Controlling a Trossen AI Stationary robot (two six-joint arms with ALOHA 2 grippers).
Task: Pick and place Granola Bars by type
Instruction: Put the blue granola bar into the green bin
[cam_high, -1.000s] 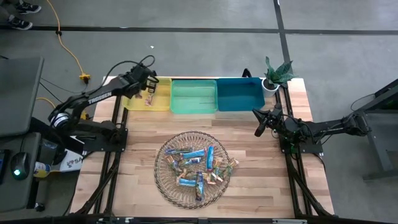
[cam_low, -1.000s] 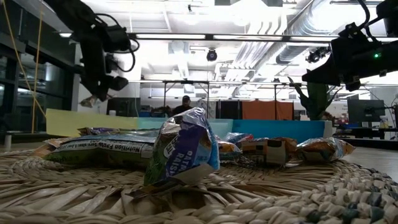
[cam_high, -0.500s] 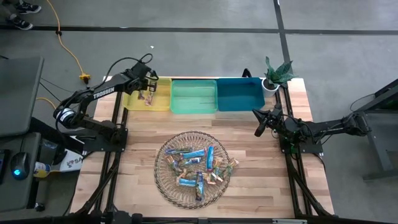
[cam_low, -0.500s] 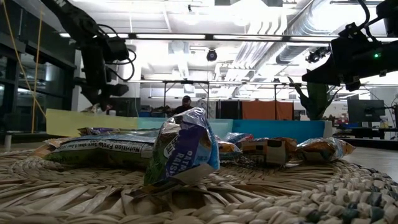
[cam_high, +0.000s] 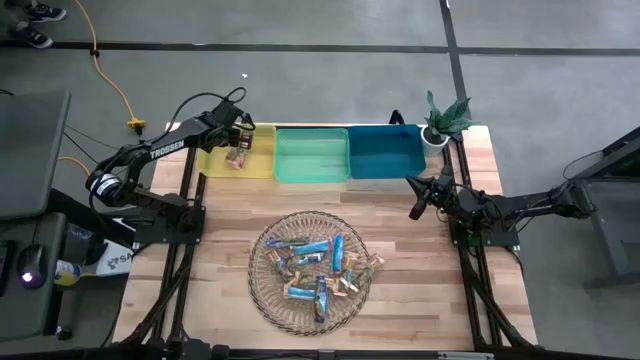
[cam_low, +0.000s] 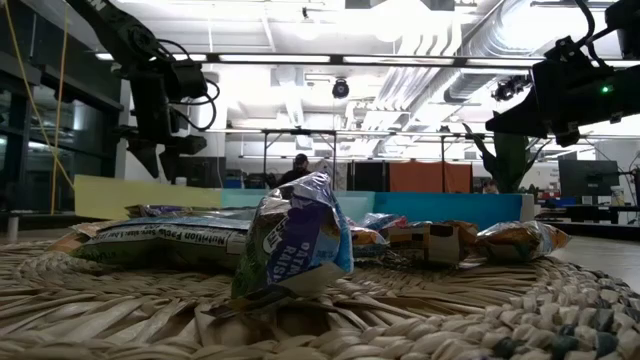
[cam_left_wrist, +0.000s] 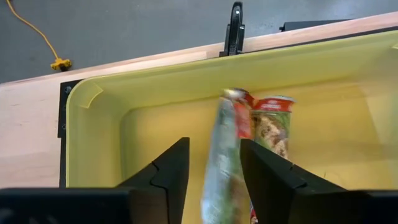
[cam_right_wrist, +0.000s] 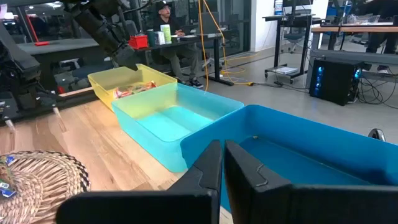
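Yellow bin (cam_left_wrist: 99, 99) holds granola bars (cam_left_wrist: 270, 121) under the open left end effector (cam_left_wrist: 214, 168).

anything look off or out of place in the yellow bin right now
One thing: a granola bar hangs blurred between the left hand's parted fingers above the yellow bin, apparently mid-drop rather than lying flat. Another bar lies on the bin floor beside it. Nothing looks spilled or damaged; the rest sit heaped on the wicker plate.

Glossy-wrapped Granola Bars (cam_high: 312, 265), woven wicker plate (cam_high: 262, 300)
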